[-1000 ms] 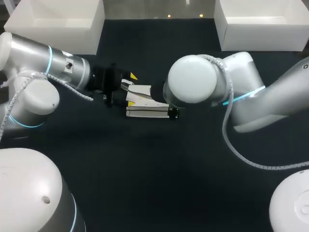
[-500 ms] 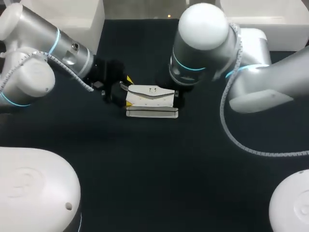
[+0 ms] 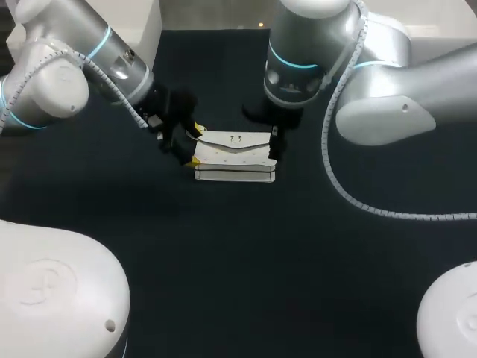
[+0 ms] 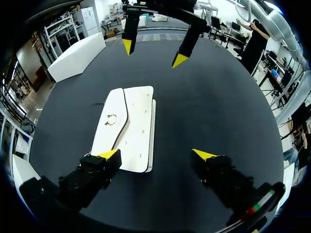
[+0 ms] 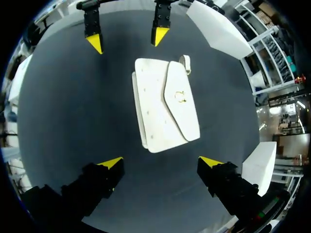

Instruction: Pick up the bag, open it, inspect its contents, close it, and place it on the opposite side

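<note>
We see the dark table [image 3: 238, 261] with both arms over its far half. Left arm [image 3: 67, 67] comes in from the left and right arm [image 3: 358, 67] from the right, meeting at the middle. One white box [image 4: 75, 56] sits at one far corner of the table, a second white box [image 5: 218, 29] at the other.

Bag [image 3: 235, 155] is white and lies flat on the table, mid-far, between the two pincers, flap side up and shut.

Left pincer [image 4: 155, 155]: open wide. One yellow tip is at the bag's near corner; we can't tell if it touches. The other tip is off to the side over bare table. Not gripping.

Right pincer [image 5: 161, 162]: open wide. Both tips are over bare table and the bag lies ahead of them, apart. Not gripping.

In each wrist view we see the other arm's pincer beyond the bag's far end, fingers spread.

Small bits: a ring clasp [image 5: 181, 96] on the flap and a short strap loop [image 5: 185, 61] sticking out at the end toward the left pincer.
</note>
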`<state>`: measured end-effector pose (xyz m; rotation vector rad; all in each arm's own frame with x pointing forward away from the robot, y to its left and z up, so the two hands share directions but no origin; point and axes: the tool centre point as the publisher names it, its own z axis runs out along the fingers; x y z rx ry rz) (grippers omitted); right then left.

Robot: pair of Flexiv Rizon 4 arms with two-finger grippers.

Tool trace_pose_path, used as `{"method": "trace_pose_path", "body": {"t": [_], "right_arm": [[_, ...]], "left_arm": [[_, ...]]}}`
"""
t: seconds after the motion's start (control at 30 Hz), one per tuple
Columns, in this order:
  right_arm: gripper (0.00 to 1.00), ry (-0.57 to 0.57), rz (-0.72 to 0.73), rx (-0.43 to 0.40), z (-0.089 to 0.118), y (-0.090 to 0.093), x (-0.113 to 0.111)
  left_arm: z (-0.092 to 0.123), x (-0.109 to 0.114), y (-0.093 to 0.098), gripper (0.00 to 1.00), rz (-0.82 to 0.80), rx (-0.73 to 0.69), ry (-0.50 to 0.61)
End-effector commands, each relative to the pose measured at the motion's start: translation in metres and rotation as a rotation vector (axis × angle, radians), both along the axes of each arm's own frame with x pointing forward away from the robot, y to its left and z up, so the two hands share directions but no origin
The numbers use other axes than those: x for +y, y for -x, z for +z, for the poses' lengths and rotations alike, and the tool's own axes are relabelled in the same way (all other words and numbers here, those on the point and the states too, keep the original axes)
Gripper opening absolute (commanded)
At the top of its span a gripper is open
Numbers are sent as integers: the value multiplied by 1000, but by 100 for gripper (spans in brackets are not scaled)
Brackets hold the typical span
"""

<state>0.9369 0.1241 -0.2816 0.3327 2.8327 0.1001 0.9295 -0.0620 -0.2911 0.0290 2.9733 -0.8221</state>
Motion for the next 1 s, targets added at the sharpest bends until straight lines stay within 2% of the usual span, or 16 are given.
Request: {"method": "trace_pose_path", "body": {"t": [0.03,0.63,0.83,1.0], "right_arm": [[100,1,4,79,3,-4,4],[100,1,4,79,3,-4,4],[100,3,-273,150,0,-21,5],[100,-61,-506,268,5,-28,1]], "left_arm": [[2,-3,-4,100,-11,21,-15],[0,-3,-6,100,14,38,-7],[-5,-2,-12,100,271,90,7],[-1,-3,-13,100,508,173,16]]}}
